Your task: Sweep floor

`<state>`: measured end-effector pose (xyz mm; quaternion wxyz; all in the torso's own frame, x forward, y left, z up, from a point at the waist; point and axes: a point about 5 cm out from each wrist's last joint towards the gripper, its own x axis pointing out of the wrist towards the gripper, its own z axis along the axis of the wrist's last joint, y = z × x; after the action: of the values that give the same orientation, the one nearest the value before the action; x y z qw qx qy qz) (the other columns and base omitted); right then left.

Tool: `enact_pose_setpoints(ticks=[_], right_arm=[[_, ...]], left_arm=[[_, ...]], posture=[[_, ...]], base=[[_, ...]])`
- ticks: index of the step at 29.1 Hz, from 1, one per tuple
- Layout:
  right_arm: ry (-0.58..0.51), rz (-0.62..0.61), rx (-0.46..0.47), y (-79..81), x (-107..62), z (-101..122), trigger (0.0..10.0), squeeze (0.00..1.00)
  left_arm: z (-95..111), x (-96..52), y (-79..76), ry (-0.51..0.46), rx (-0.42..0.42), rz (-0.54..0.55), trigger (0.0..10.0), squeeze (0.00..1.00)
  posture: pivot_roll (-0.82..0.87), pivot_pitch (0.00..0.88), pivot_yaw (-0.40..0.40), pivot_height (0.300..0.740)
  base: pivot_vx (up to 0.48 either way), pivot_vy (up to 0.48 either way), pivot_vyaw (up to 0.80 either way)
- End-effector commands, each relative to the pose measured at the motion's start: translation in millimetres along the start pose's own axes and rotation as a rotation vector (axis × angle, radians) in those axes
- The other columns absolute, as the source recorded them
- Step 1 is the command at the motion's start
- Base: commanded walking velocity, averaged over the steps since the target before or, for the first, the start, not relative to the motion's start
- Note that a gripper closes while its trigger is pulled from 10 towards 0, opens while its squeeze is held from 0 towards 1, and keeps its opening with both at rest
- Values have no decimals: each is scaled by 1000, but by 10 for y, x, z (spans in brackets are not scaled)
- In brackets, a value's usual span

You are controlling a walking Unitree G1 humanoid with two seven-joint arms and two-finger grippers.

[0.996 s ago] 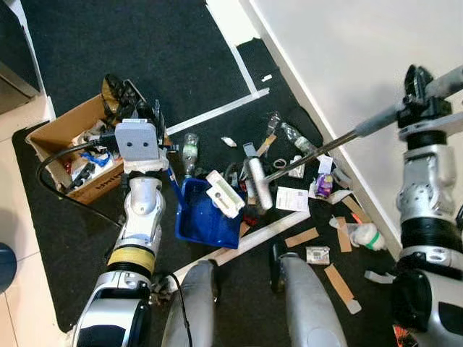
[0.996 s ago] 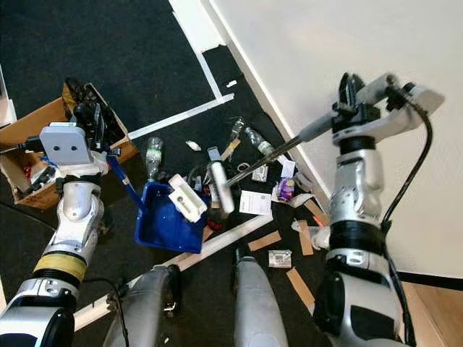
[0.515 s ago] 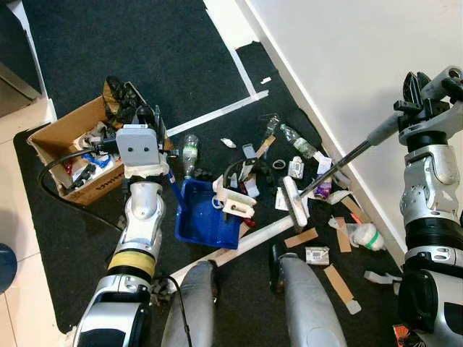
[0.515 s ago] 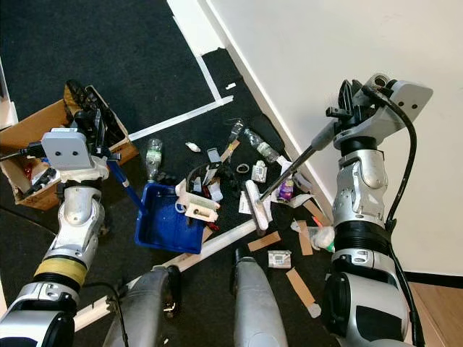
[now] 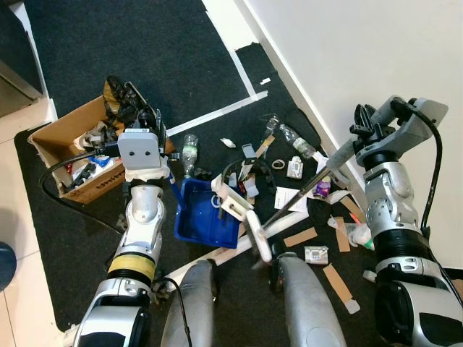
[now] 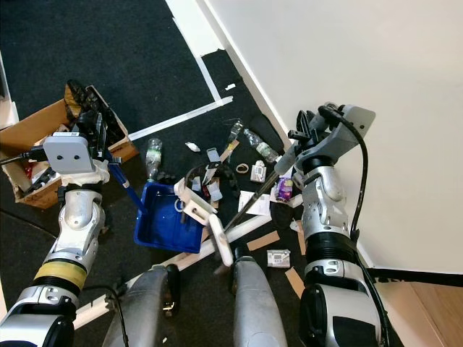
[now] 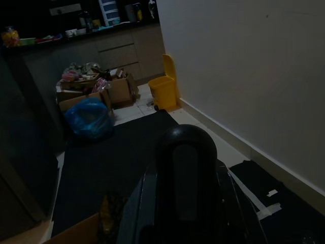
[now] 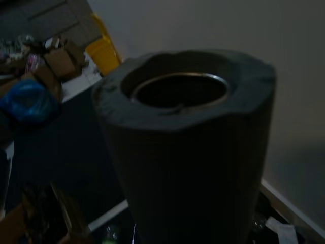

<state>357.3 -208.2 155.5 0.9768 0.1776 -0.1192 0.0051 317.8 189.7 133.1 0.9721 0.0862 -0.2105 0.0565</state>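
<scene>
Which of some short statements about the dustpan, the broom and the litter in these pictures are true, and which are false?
1. The blue plastic dustpan sits on white tile. False: it sits on the black carpet.
2. The right end effector holds the long grey broom handle. True.
3. The white broom head lies beside the dustpan. True.
4. The brown cardboard box stands against the white wall. False: it stands far from the wall, on the robot's left.
5. A clear plastic bottle lies on the carpet. True.
</scene>
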Motion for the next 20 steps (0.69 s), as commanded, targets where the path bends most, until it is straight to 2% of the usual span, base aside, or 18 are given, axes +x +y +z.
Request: enact_pose_setpoints(ticks=[1, 6, 16, 20], right_arm=[[-37, -8, 11, -17, 1, 59, 10000, 0], [-58, -15, 24, -26, 27, 115, 10000, 0], [-77, 7, 122, 17, 26, 129, 10000, 0], [-76, 33, 117, 66, 22, 124, 10000, 0]], left_arm=[[-325, -264, -14, 187, 41, -30, 10000, 0], [-333, -267, -28, 191, 36, -33, 10000, 0], [-344, -244, -51, 198, 23, -27, 10000, 0], [-348, -254, -64, 199, 22, -31, 10000, 0]], posture=[[78, 344, -49, 740], [81, 334, -49, 740], [68, 327, -52, 740], [66, 327, -50, 740]], base=[[0, 0, 0], [0, 0, 0], [0, 0, 0], [0, 0, 0]])
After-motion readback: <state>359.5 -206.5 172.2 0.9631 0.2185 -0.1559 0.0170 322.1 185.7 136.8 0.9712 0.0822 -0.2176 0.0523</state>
